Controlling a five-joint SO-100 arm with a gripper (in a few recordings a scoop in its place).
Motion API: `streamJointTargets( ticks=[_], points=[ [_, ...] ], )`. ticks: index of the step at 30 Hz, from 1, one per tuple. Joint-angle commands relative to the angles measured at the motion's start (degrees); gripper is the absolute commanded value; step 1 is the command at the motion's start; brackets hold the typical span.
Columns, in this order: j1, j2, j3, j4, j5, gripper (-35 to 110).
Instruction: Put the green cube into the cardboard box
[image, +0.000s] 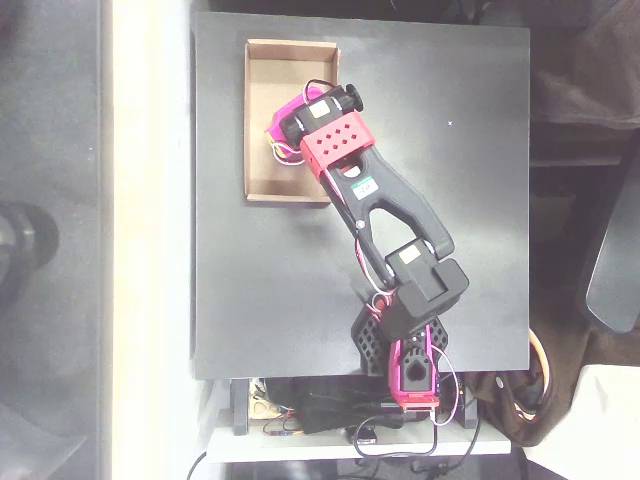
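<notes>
The cardboard box (262, 175) lies at the back left of the black board, a shallow tan tray with low walls. My arm reaches from the front edge across the board, and its magenta gripper (283, 124) hangs over the middle of the box, pointing down. The wrist and red motor housing (338, 148) cover most of the fingers, so how the jaws stand is hidden. The green cube is out of view; whether it sits between the fingers cannot be told.
The black board (460, 200) rests on a white table (150, 240). The arm's base (412, 370) and cables sit at the front edge. A dark chair part (615, 260) stands off to the right.
</notes>
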Motion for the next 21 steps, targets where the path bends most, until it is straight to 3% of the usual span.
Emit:
streamJointTargets(
  ticks=[1,21],
  points=[
    [-1.1,0.7,-1.1,0.4,0.5,29],
    [-1.1,5.9,-1.3,0.3,0.5,33]
  ],
)
